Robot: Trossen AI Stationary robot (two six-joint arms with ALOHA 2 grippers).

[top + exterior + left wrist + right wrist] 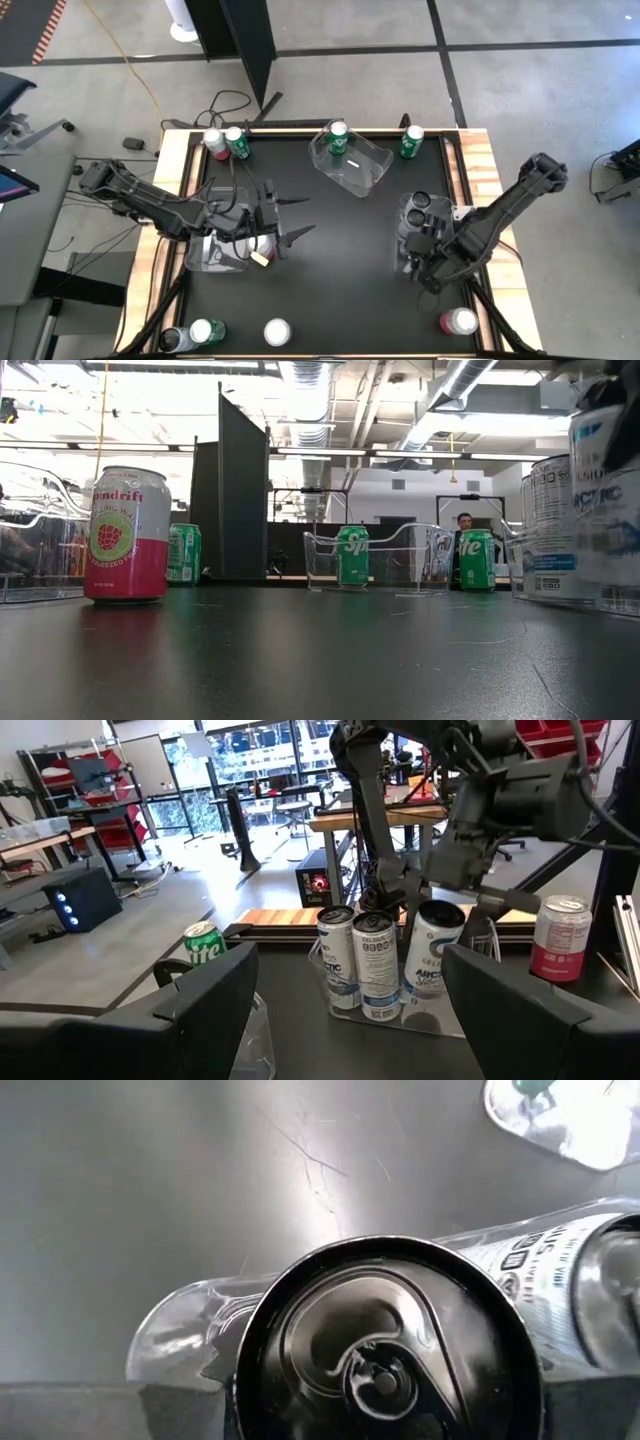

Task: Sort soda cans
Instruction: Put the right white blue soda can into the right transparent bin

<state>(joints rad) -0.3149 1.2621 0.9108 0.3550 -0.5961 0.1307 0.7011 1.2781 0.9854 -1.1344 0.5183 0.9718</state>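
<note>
1. Fingers on the left (pixel 210 1010): spread wide, holding nothing, over the pink-can bin (pixel 200 262) by the counter's (pixel 340 290) left edge.
2. Fingers on the right (pixel 497 900): closed round a dark-topped white can (pixel 432 955), likely to set it with matching cans in the right-edge bin (pixel 403 218).

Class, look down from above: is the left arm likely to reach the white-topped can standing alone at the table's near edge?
Probably yes. The left gripper hangs open over the middle-left, and bare table lies between it and the white-topped can; no bin or other can stands between them.
</note>
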